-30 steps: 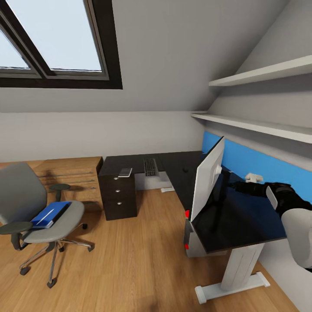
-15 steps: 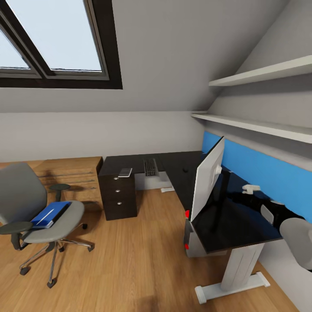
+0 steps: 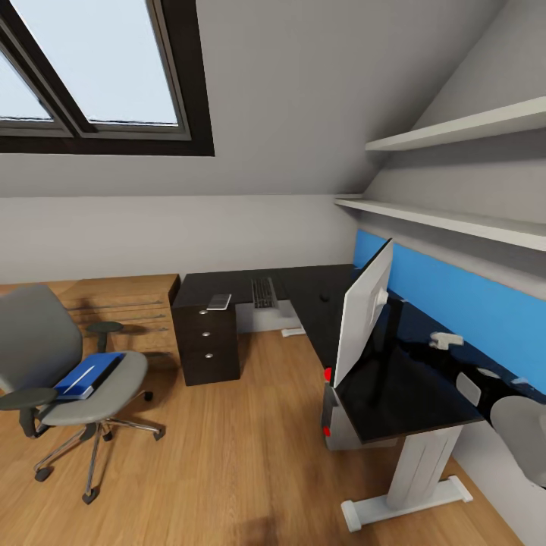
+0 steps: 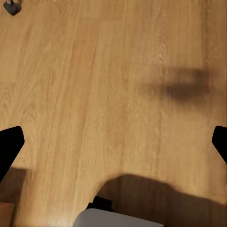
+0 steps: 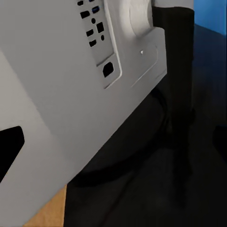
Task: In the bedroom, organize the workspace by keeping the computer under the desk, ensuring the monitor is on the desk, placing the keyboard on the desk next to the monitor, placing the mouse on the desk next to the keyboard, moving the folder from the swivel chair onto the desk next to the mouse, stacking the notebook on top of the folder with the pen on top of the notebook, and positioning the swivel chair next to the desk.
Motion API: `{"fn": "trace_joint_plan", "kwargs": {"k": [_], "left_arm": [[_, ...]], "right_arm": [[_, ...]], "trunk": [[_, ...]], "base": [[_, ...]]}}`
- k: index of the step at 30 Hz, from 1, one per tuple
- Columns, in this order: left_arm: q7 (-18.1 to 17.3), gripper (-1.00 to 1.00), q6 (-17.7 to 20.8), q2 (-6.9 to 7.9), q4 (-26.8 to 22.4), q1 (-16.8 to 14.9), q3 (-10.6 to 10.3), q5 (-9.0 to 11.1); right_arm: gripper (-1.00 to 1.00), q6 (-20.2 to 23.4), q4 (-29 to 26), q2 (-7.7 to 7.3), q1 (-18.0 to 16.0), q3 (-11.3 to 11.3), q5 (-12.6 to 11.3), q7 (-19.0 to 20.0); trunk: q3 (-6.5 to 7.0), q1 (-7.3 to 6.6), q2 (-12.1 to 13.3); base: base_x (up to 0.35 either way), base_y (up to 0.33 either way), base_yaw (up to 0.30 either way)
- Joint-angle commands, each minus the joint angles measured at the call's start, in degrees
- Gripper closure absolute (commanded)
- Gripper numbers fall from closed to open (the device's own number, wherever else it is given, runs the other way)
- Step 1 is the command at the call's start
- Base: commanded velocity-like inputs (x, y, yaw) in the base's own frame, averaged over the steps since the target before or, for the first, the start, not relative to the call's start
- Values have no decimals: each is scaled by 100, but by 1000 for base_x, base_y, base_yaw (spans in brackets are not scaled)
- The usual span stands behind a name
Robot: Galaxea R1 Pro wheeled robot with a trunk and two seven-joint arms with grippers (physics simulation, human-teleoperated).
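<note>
swivel chair (image 3: 57, 364): at about 8 o'clock in the head view, well apart from the desk, seat turned toward the room.
folder (image 3: 87, 374): bright blue, flat on the chair seat, long axis running from 7 to 1 o'clock; a thin pale item lies on top of it, too small to name.
left gripper (image 4: 113, 142): looks straight down at bare wood floor (image 4: 94, 85); the two dark fingertips sit at opposite edges of the wrist view, so the jaws are spread wide with nothing between.
key relation: the folder lies far off at 9 o'clock from both arms; I judge the left arm the nearer one, but the base would have to roll over first.
desk (image 3: 311, 292): L-shaped black top; drawer block (image 3: 207, 341) at its left end, white leg at 5 o'clock.
small pale flat item (image 3: 219, 302): on the desk above the drawers, unclear what.
keyboard (image 3: 263, 292): on the desk, long axis 12 to 6.
mouse (image 3: 324, 296): at 3 o'clock of the keyboard.
monitor (image 3: 364, 312): upright on the near wing, pale back toward the room.
computer (image 3: 328, 406): under the desk edge, red light showing.
right gripper (image 5: 113, 142): close behind the monitor, aimed at its stand (image 5: 177, 80); dark fingertips at the view's edges, jaws apart, nothing held.
in the way: open floor between robot and chair.
</note>
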Motion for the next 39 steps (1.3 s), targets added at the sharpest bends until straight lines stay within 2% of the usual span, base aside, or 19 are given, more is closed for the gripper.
{"fn": "trace_joint_plan", "kwargs": {"k": [1, 3, 4, 10, 18, 21, 25, 29, 34, 39], "left_arm": [[-12, -100, -8, -7, -30, 1, 17, 16], [-15, -100, -9, -9, -91, 2, 17, 16], [-17, -100, -9, -10, -182, 3, 17, 16], [-20, -100, 9, -6, -436, 1, 17, 16], [-44, -100, 127, -6, -891, 0, 10, 9], [-32, -100, 793, -4, -1282, 0, 9, 8], [-50, -100, 1439, -4, -1604, 0, 10, 12], [-64, -100, 1354, -134, -1706, -9, 19, 28], [-52, -100, 1351, -157, -1703, -7, 19, 23], [-48, -100, 1350, -130, -1700, -7, -5, 17]], "right_arm": [[-100, -366, 11, 44, 68, -33, -64, -129], [-100, -722, 12, 103, 141, -31, -124, -319], [-100, -1048, 18, 173, 220, -30, -162, -538], [-100, -1729, 81, 380, 400, -28, -204, -1200], [-100, -1894, 100, 414, 608, -23, -201, -1360], [-100, -2039, 101, 420, 715, -20, -196, -1375], [-100, -2102, 102, 428, 764, -19, -187, -1381], [-100, -2041, 153, 558, 633, -72, -176, -1251], [-100, -2068, 177, 692, 471, -83, -188, -1257], [-100, -2101, 242, 853, 483, -88, -189, -1298]], "trunk": [[-6, 1, -5], [-6, 1, -5], [-6, 1, -5], [-6, 1, -5], [-6, 1, -5], [-6, 1, -5], [-6, 1, -5], [-6, 1, -5], [-6, 1, -5], [-6, 1, -5]], "base": [[0, 0, 0], [0, 0, 0], [0, 0, 0], [0, 0, 0], [0, 0, 0], [0, 0, 0], [0, 0, 0], [0, 0, 0], [0, 0, 0], [0, 0, 0]]}}
